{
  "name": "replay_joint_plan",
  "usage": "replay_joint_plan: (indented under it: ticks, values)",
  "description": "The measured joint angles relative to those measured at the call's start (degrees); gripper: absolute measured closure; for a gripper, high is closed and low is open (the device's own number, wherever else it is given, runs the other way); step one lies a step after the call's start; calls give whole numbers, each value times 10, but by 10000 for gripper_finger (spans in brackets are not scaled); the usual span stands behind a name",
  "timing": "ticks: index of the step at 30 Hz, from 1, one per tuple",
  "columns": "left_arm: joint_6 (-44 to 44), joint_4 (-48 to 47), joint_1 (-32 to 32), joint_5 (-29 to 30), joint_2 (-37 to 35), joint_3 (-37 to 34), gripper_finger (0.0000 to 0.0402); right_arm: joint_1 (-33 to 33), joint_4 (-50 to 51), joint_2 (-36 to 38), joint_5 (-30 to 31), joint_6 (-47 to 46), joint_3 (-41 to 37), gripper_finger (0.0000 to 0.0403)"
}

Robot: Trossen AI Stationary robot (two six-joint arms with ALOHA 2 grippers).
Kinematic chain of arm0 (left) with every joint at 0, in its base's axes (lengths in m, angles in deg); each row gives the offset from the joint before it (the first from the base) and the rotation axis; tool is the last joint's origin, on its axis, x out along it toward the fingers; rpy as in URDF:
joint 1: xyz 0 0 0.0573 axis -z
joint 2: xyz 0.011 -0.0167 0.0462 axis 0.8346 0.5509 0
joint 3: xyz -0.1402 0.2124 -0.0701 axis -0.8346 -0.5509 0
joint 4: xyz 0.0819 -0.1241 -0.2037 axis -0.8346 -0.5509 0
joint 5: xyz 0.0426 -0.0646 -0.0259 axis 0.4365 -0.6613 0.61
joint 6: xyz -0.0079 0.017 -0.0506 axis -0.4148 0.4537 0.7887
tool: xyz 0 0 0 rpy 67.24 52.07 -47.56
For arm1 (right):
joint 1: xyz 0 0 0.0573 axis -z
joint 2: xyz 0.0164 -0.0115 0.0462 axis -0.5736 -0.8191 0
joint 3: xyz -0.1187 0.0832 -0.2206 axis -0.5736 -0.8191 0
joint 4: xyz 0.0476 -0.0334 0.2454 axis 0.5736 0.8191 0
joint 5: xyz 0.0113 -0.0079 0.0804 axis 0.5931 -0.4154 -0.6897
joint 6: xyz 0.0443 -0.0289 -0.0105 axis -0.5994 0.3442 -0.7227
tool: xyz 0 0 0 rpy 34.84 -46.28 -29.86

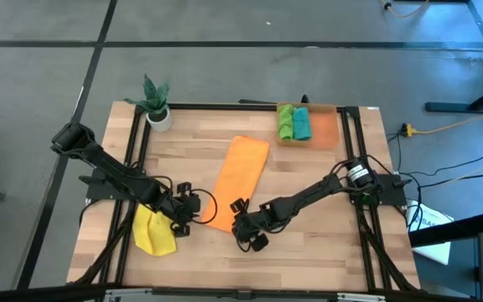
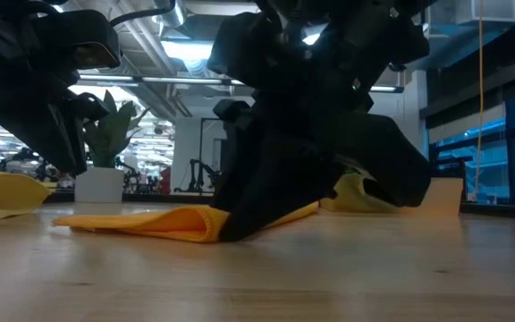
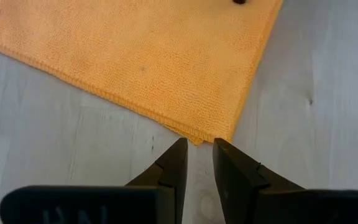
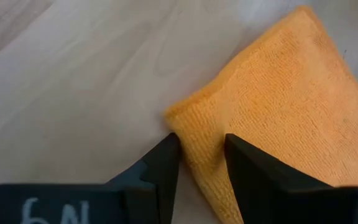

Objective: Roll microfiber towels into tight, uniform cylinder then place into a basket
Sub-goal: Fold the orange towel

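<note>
The orange towel [image 1: 240, 176], folded into a long strip, lies flat and slantwise mid-table. My left gripper [image 1: 193, 207] stands at its near left corner [image 3: 199, 137], fingers a narrow gap apart and the corner just ahead of the tips. My right gripper [image 1: 243, 222] is open low over the near right corner [image 4: 194, 118], which lies between its fingers. A crumpled yellow towel [image 1: 153, 231] lies on the table near the left arm. The basket [image 1: 329, 126] at the far right holds a rolled green towel [image 1: 285, 122] and a rolled teal towel [image 1: 302, 124]. My left gripper: I cannot tell whether its fingertips [image 3: 178, 152] touch the orange towel's corner. My right gripper comes from above, slanting down, with its open fingers [image 4: 166, 152] on either side of the folded corner, which lies flat on the table. I cannot tell whether the fingers touch the cloth.
A small potted plant [image 1: 156, 105] stands at the table's far left corner. Black frame rails [image 1: 352, 151] run along the table's sides. Bare wood lies between the orange towel and the basket and along the near edge.
</note>
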Motion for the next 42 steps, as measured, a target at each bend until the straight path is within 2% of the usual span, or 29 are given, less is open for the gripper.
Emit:
replay_joint_plan:
  ticks: [4,9,10,14,22,34,36,42]
  values:
    - [0,0,0,0,0,0,333,0,0,-1,-2,-15,0,300]
    - [0,3,0,5,0,0,333,-1,1,-2,-11,-60,0,385]
    - [0,3,0,7,0,0,333,0,1,-2,-12,-64,0,392]
    - [-2,13,0,34,0,0,333,0,-1,-3,-12,-75,0,393]
    - [32,25,-7,45,1,0,333,0,-2,-3,-12,-78,-1,397]
    - [85,30,-23,6,1,0,292,0,-2,-3,-11,-105,-1,399]
    - [54,31,-19,15,1,0,290,0,-2,-3,-11,-105,-1,399]
    - [-134,61,12,9,1,-6,293,0,-2,-3,-11,-106,-2,399]
